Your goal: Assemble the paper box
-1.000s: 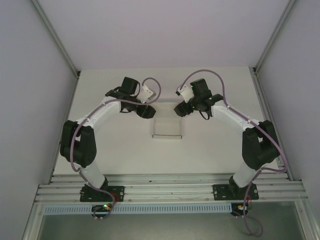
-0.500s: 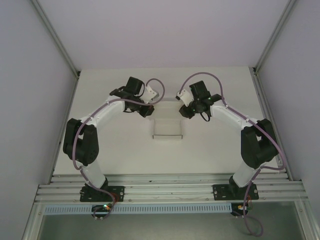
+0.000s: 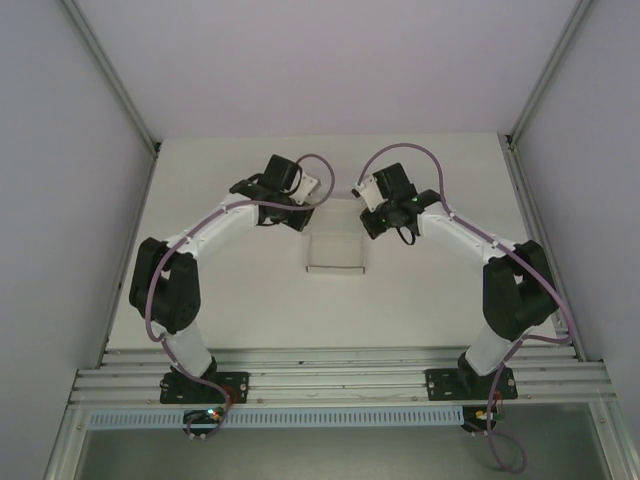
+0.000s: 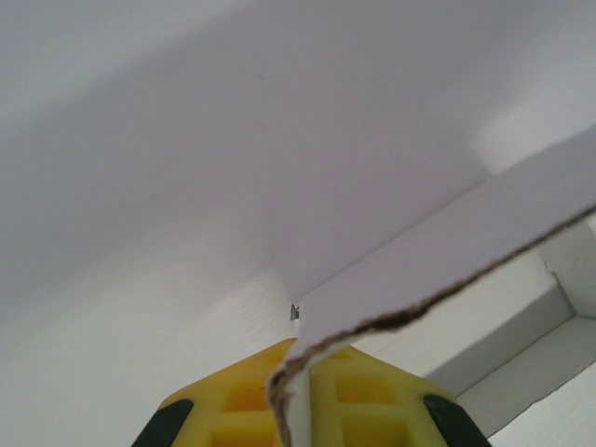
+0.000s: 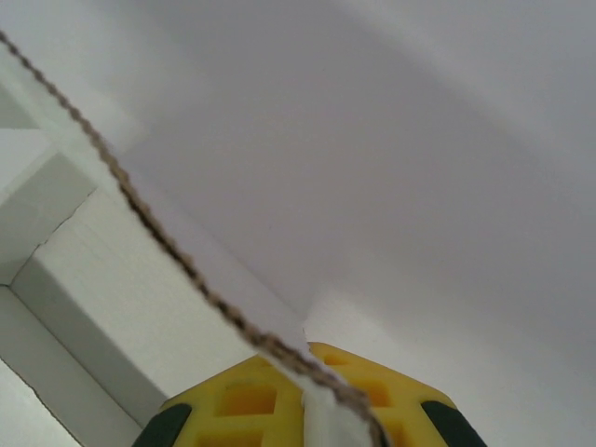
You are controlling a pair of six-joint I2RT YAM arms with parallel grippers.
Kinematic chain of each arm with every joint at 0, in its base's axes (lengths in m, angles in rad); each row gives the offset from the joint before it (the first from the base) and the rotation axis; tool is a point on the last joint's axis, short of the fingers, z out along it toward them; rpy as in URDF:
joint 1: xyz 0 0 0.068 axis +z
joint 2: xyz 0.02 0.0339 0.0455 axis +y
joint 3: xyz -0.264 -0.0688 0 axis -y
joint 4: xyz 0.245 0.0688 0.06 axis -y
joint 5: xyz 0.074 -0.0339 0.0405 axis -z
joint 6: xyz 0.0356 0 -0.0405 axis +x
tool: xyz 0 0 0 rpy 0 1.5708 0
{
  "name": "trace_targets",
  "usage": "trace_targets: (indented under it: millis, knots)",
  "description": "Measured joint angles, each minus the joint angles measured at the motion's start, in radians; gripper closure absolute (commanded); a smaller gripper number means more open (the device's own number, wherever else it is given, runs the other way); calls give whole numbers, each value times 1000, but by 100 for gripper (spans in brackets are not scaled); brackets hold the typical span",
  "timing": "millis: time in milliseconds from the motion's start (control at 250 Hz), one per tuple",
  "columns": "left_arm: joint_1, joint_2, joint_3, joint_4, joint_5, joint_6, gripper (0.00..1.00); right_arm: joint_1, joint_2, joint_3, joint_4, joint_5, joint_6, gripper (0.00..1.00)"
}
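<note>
Now the left end effector (image 4: 296,377) is clenched on the paper box (image 3: 335,255). In the left wrist view a torn-looking cardboard edge runs down between its yellow fingers (image 4: 233,405), and the white panel (image 4: 419,270) stretches away to the right. The right end effector (image 5: 312,377) grips in the same way, with a cardboard edge caught between its fingers and a panel running off to the left.

From above, the left end effector (image 3: 300,210) and the right end effector (image 3: 370,215) sit at the box's far corners. Over the last second both have moved slightly, the left one toward the far side and the right one toward the near side. The box itself, still mid-bench (image 3: 250,300), has shifted slightly toward the far side, its near wall with it.

That points to the far panel or side flaps being folded inward and raised while the base shifts only slightly. I judge the assembly to be partway through, with the walls forming but the box not closed. Whether the far flap is fully upright is hard to tell, as the arms hide it.
</note>
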Motion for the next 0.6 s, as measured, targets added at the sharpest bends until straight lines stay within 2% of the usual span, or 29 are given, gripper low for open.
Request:
trace_targets:
  millis: [188, 355, 479, 603]
  knots:
    - [-5, 0, 0, 124, -69, -227, 100, 35, 2, 10, 93, 146, 295, 100]
    - [-26, 0, -8, 213, -125, -352, 100, 36, 26, 7, 204, 237, 552, 100]
    - [-32, 1, -27, 274, -151, -404, 100, 43, 31, -23, 295, 280, 657, 100]
    - [-34, 8, -49, 327, -174, -433, 100, 56, 32, -81, 395, 310, 675, 100]
